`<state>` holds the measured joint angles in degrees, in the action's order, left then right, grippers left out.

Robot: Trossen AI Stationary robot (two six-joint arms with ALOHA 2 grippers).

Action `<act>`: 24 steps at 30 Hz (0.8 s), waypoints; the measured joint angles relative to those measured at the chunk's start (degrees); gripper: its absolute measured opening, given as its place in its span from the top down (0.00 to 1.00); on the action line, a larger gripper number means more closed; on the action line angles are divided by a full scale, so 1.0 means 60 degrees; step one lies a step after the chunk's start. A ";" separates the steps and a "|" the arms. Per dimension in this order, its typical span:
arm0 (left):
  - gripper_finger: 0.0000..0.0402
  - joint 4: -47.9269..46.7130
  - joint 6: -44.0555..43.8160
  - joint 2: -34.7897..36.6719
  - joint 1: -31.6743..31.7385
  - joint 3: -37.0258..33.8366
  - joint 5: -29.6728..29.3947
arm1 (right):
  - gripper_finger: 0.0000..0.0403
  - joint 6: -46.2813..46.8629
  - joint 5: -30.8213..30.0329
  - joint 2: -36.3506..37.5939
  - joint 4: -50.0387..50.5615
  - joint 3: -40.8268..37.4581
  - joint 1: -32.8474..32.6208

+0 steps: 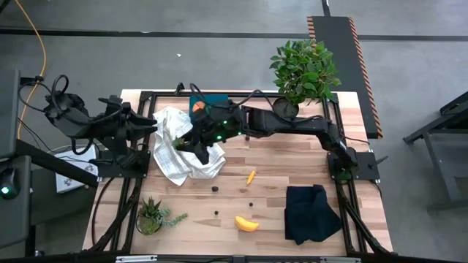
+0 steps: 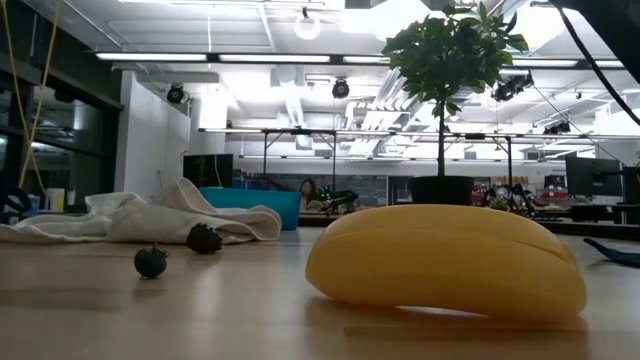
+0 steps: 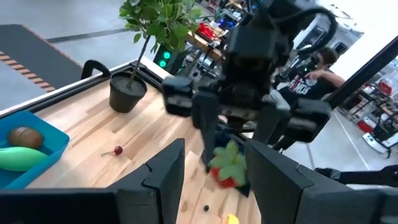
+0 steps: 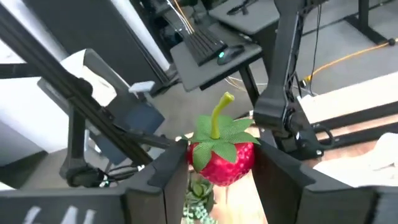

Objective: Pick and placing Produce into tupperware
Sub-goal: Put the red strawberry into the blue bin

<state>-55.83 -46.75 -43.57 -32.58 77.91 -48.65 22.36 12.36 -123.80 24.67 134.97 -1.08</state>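
My right gripper (image 4: 222,155) is shut on a red strawberry (image 4: 221,163) with green leaves and a stem. It hangs over the crumpled white cloth (image 1: 179,157), and the left wrist view shows the strawberry (image 3: 227,169) from the front. My left gripper (image 3: 214,149) waits open and bare at the table's left edge (image 1: 150,128), facing it. The teal tupperware (image 3: 37,149) holds a brown kiwi (image 3: 23,135) and a green oval (image 3: 18,157). On the table lie a banana (image 1: 246,223), a carrot (image 1: 251,176) and dark berries (image 1: 215,188). My right gripper pinches the strawberry's red body by its two sides (image 4: 247,163) between its two fingers. The fingers reach in roughly level from the table's right side. The strawberry sits upright with its stem up, lifted clear above the white cloth.
A leafy bush in a dark pot (image 1: 303,69) stands at the far right and a small spiky plant (image 1: 150,215) at the near left. A black cloth (image 1: 311,212) lies at the near right. A small red berry (image 3: 118,150) lies near the tupperware. A person (image 3: 317,68) sits beyond the table.
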 joint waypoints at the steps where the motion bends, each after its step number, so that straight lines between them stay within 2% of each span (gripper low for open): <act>1: 0.61 0.0123 0.0024 -0.0023 0.0000 0.0000 -0.0035 | 0.63 -0.0073 -0.0006 0.0107 0.0035 0.0008 0.0000; 6: 0.61 0.0669 0.0406 -0.0145 0.0092 -0.0002 -0.0362 | 0.63 -0.0500 -0.0399 0.0477 0.0826 0.0008 0.0007; 10: 0.61 0.1155 0.0816 -0.0260 0.0820 -0.0004 -0.0074 | 0.63 -0.0578 -0.0516 0.0683 0.1117 0.0001 0.0051; 16: 0.61 0.2260 0.1728 -0.0780 0.2638 0.0000 0.1852 | 0.63 -0.0607 -0.0510 0.0683 0.1151 0.0001 0.0058; 22: 0.61 0.2848 0.2027 -0.1343 0.4522 -0.0007 0.4182 | 0.63 -0.0678 -0.0503 0.0696 0.1152 0.0001 0.0029; 24: 0.61 0.2892 0.2077 -0.1423 0.4970 -0.0007 0.4673 | 0.63 -0.0735 -0.0495 0.0709 0.1158 0.0001 0.0029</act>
<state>-38.48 -34.28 -52.11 -2.76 77.87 -20.61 17.95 9.39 -119.54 31.62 134.98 -0.91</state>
